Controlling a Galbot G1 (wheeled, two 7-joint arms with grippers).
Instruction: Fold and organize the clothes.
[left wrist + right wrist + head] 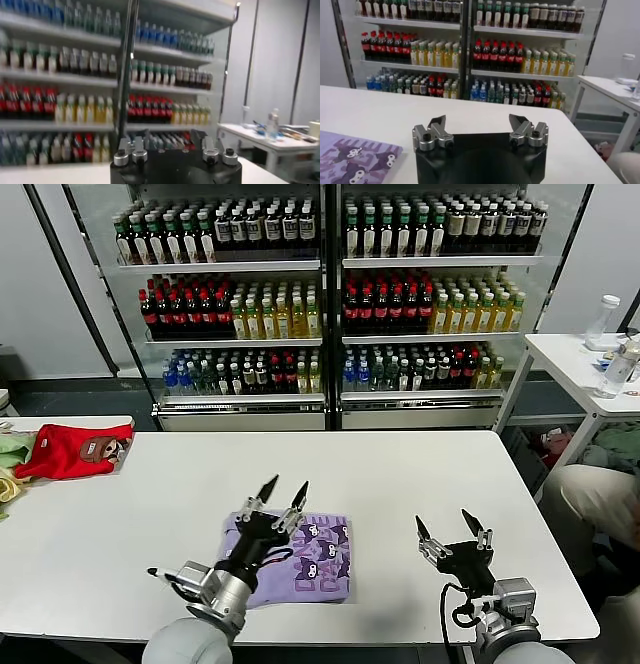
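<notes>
The left gripper (285,489) hangs above the folded lavender T-shirt (322,559), its two dark fingers spread apart and pointing up and away from the cloth, holding nothing. The right gripper (452,527) is raised over bare white table (400,464) to the shirt's right, its fingers likewise parted and empty. The T-shirt lies flat near the table's front edge, folded into a compact rectangle with the dark cartoon figures and lettering facing up. A red garment (72,450) lies at the table's far left edge, well apart from the shirt. Shelves of bottled drinks (330,294) stand behind.
</notes>
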